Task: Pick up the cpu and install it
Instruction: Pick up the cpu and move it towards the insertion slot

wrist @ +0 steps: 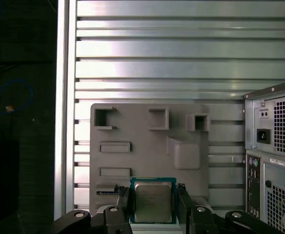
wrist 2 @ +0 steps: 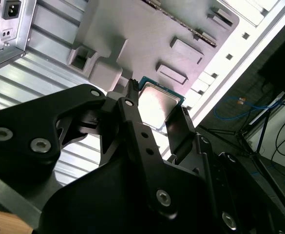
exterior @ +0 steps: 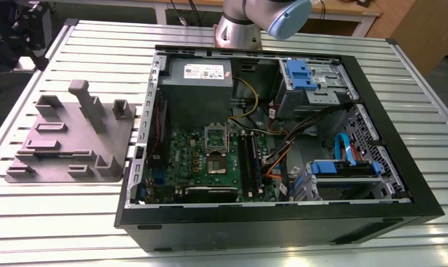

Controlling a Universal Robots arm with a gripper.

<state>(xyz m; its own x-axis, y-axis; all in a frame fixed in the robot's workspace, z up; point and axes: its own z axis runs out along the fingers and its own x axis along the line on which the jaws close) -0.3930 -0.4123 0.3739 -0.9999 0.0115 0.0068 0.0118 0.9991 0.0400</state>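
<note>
Bright, even light; glare streaks the ribbed counter (wrist: 157, 48) and the cpu (wrist 2: 158, 107); the computer case (exterior: 283, 231) is shadowed inside.

Ribbed aluminium tabletop (exterior: 53, 222), wooden desk (exterior: 350, 10) behind, dark floor (wrist: 20, 185) alongside, even indoor light.

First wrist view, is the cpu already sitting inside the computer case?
No, the cpu is over the edge of the grey fixture plate on the slatted table, outside the computer case.
</note>
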